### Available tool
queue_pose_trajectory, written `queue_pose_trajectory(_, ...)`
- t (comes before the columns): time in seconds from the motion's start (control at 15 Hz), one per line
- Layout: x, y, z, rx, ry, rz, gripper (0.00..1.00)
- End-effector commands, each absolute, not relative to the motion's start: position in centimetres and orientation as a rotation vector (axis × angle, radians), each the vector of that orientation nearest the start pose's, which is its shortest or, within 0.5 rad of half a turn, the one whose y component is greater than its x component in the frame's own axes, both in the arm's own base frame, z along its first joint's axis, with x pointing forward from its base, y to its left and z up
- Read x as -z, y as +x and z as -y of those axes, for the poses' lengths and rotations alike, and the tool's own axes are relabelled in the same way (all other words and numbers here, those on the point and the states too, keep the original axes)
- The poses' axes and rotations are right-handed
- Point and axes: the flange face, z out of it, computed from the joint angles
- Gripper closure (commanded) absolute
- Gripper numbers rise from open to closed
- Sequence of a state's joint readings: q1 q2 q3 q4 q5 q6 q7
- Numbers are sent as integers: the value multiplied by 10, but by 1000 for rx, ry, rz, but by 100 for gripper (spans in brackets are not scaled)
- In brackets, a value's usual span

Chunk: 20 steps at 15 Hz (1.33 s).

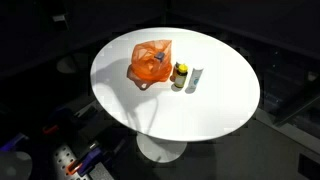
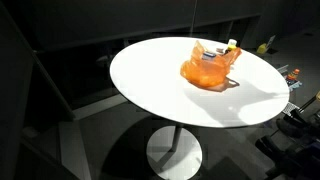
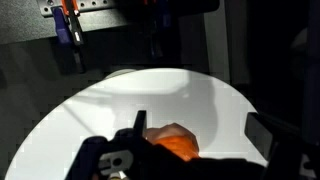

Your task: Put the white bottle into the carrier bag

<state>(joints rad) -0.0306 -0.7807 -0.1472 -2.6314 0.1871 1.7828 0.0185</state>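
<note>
An orange carrier bag (image 1: 150, 62) lies crumpled on the round white table (image 1: 215, 110); it shows in both exterior views (image 2: 208, 68). A small white bottle (image 1: 193, 79) stands on the table just beside a yellow-capped bottle (image 1: 180, 75), next to the bag. In the wrist view my gripper (image 3: 200, 130) is open and empty, high above the table, with the bag (image 3: 172, 143) below, nearer its left finger. The white bottle is out of the wrist view. The arm shows only dimly, at the top-left edge of the first exterior view.
The yellow-capped bottle (image 2: 231, 46) stands behind the bag near the table's far edge. The table (image 2: 150, 80) rests on a single pedestal. Dark floor and clutter with coloured tools (image 3: 68, 22) surround it.
</note>
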Motion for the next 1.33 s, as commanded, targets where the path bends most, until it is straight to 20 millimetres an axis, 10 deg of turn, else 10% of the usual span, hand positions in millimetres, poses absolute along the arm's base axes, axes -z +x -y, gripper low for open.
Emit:
queue_pose_trajectory(0.0,-477,307,41,-85,-2838,-280,0)
queue_pose_trajectory(0.53,-501,324,32,-102,-2921,-284,0)
queue_pose_trajectory(1.27,-541,415,65,-78,-3031,-504,0)
